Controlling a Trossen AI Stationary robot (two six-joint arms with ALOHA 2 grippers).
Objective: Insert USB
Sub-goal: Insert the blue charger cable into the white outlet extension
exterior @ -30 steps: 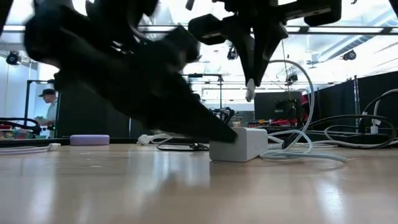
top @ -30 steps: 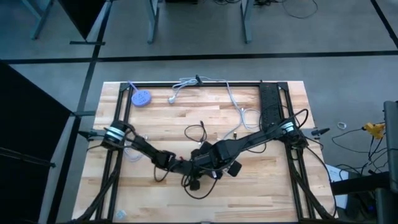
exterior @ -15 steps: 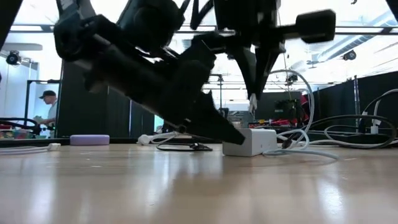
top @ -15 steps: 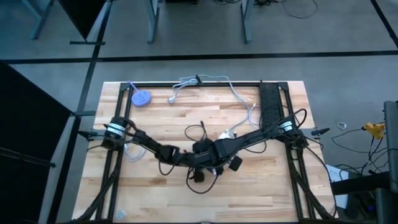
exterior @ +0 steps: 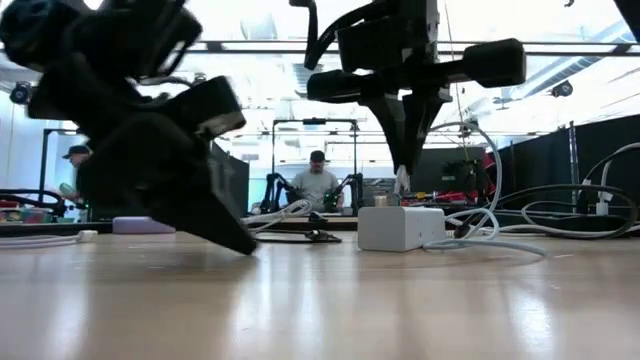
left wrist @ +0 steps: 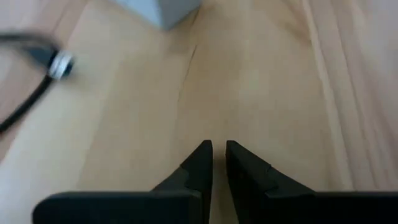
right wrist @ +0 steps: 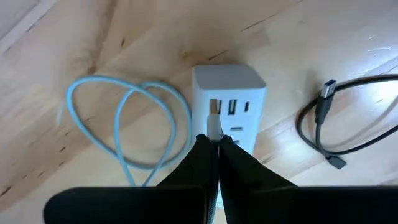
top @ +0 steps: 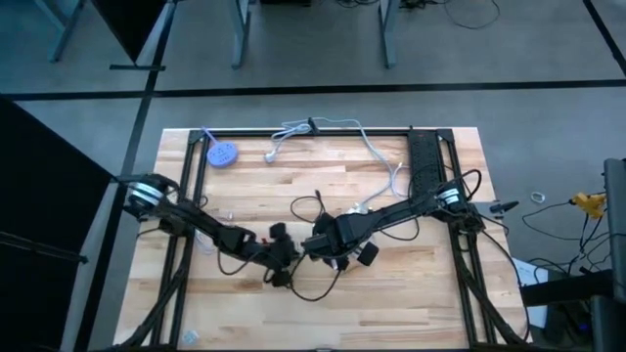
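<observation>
Across the table (top: pixel 391 284), left pincer (left wrist: pixel 219 155) has released the charger (right wrist: pixel 228 96), nearly shut.

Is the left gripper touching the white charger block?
Apart. The low view shows the left gripper down at the table, with clear tabletop between it and the white charger block.

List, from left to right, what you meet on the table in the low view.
Purple disc → left gripper, tip down at the tabletop → white charger block, with the right gripper holding a USB plug above it → looped white cable.
</observation>
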